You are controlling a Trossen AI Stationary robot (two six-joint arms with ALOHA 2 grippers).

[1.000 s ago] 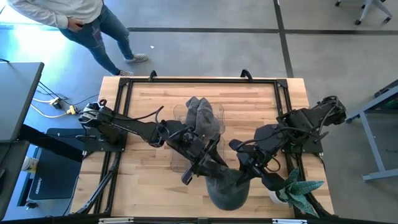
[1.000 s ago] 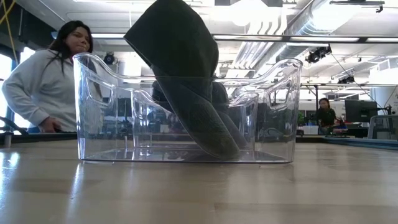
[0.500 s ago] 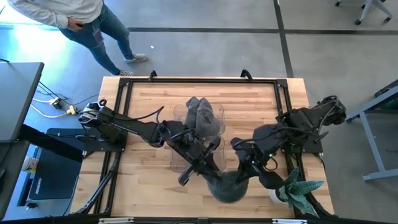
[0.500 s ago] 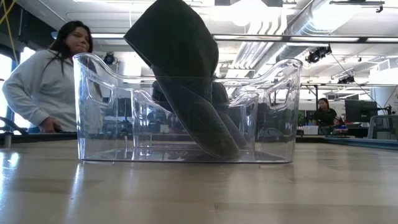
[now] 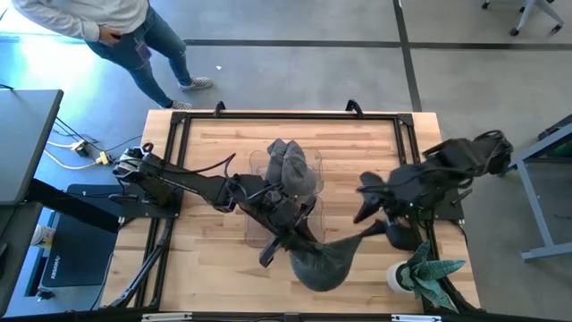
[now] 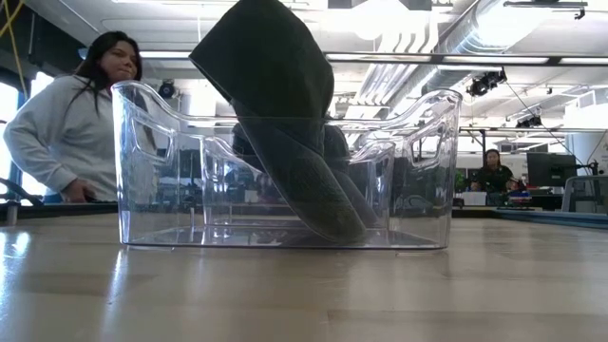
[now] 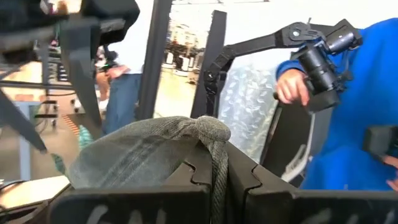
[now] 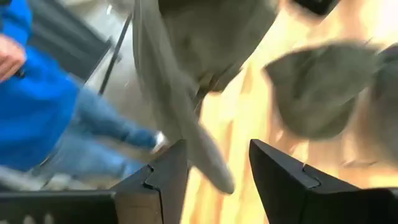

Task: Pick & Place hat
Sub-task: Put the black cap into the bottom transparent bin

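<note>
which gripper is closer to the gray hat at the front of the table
Left. The left gripper is shut on the gray hat at its top edge. The right gripper is open and off to the hat's right, just past the stretched brim tip.

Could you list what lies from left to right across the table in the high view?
Left arm → clear bin → loose grey hat → right gripper → potted plant.
</note>
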